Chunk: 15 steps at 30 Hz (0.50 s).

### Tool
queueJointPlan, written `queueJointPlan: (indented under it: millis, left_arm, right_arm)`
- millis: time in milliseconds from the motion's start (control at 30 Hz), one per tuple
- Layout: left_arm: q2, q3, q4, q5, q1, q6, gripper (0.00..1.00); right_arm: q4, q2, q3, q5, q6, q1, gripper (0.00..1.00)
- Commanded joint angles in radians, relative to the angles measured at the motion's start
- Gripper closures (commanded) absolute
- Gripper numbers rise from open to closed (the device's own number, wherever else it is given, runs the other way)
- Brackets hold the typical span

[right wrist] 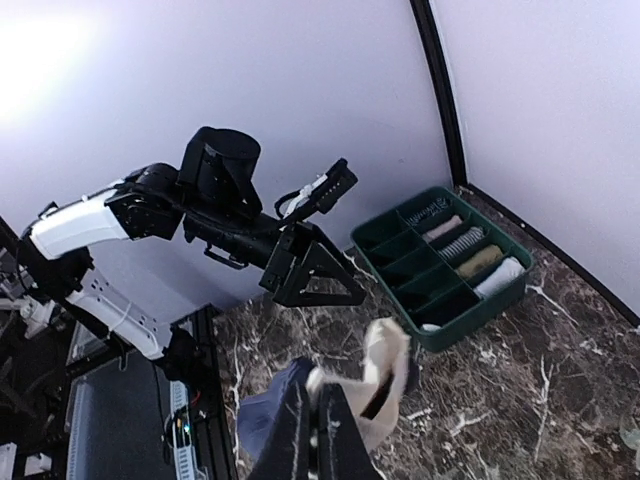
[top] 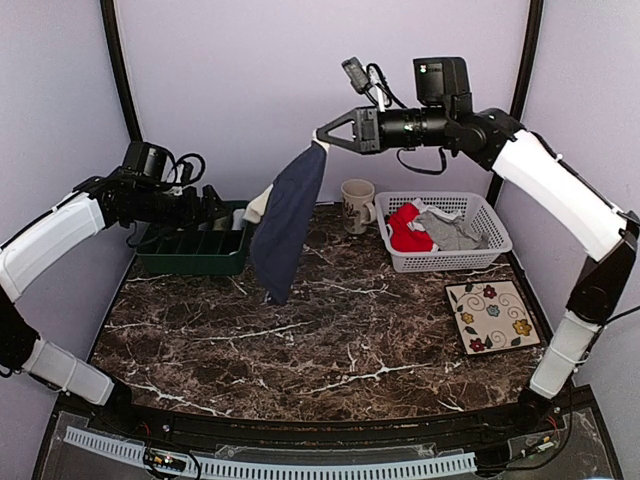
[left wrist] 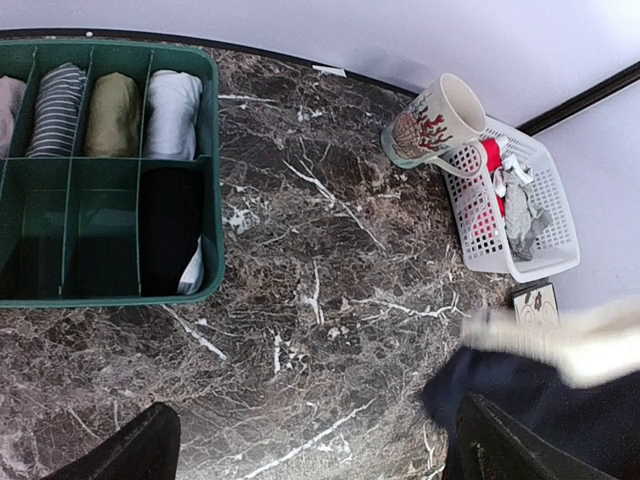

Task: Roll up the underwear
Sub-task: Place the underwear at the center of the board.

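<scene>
Dark navy cloth underwear with pale trim (top: 288, 225) hangs in the air, upper centre of the top view, pinched at one corner by your right gripper (top: 322, 137), its jaws closed tight on the cloth. Left gripper (top: 228, 210) is spread wide and empty, just beside the waistband. Step: spreading before the roll. Next, I judge — let it drop onto the dark marble table (top: 330, 340), then take hold of it again to spread it.

Top cam sits high and behind the rig, looking down and forward over the whole marble bench (top: 330, 340). Left wrist cam hangs well up, facing down at the green tray (left wrist: 100, 296) and white basket (left wrist: 480, 235), both in the top view too. Right wrist cam looks sideways at the left arm (right wrist: 90, 222) and that same tray.
</scene>
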Motion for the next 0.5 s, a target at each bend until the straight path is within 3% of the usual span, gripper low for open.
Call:
queueJointPlan:
  millis: [0, 100, 133, 167, 300, 467]
  left_arm:
    - [-0.080, 0.008, -0.045, -0.024, 0.016, 0.017, 0.01]
    - [-0.107, -0.028, -0.066, -0.023, 0.018, 0.026, 0.01]
    - [-0.119, -0.041, -0.075, -0.017, 0.017, 0.032, 0.01]
    - [-0.132, -0.056, -0.084, -0.013, 0.018, 0.038, 0.01]
    - [-0.183, -0.153, -0.087, 0.043, 0.018, 0.054, 0.01]
    - [-0.209, -0.258, -0.075, 0.162, 0.016, 0.083, 0.01]
  right_arm:
    - [0.114, -0.199, -0.354, -0.023, 0.034, -0.076, 0.98]
    - [0.087, -0.255, -0.690, -0.013, 0.009, -0.166, 0.25]
    - [0.021, -0.241, -0.760, -0.001, -0.013, -0.193, 0.10]
    - [-0.024, -0.224, -0.796, -0.001, -0.039, -0.205, 0.02]
    - [-0.015, -0.246, -0.874, 0.016, -0.026, -0.199, 0.01]
    - [-0.068, -0.221, -0.881, 0.028, -0.030, -0.185, 0.14]
